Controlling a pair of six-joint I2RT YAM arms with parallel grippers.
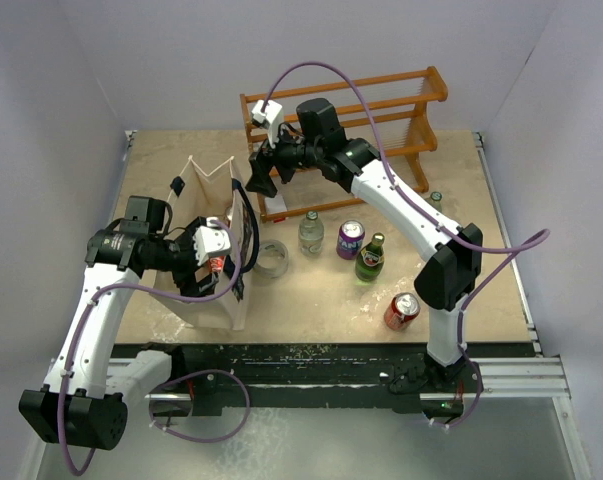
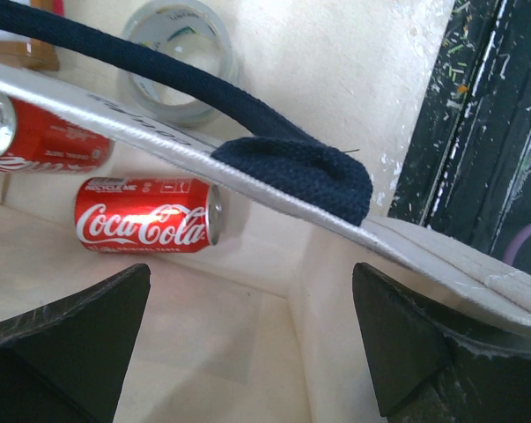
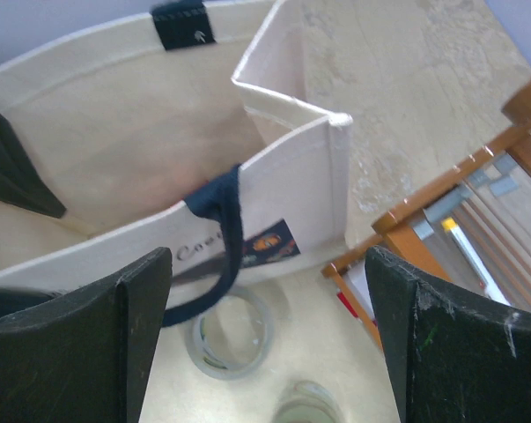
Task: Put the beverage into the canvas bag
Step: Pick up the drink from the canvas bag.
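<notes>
The cream canvas bag (image 1: 219,215) with navy straps stands upright at the left of the table. In the left wrist view a red Coca-Cola can (image 2: 146,226) lies on its side on the bag's floor. A second red can (image 2: 36,137) lies partly under the rim. My left gripper (image 1: 209,268) reaches into the bag, open (image 2: 247,344), with nothing between its fingers. My right gripper (image 1: 257,180) hovers by the bag's far right corner, open (image 3: 265,352) and empty. It hangs over the table just outside the bag (image 3: 115,132).
A tape roll (image 1: 271,259) lies beside the bag. A clear bottle (image 1: 311,232), a purple can (image 1: 351,239), a green bottle (image 1: 371,257) and a red can (image 1: 402,311) stand to the right. An orange wooden rack (image 1: 381,112) stands at the back.
</notes>
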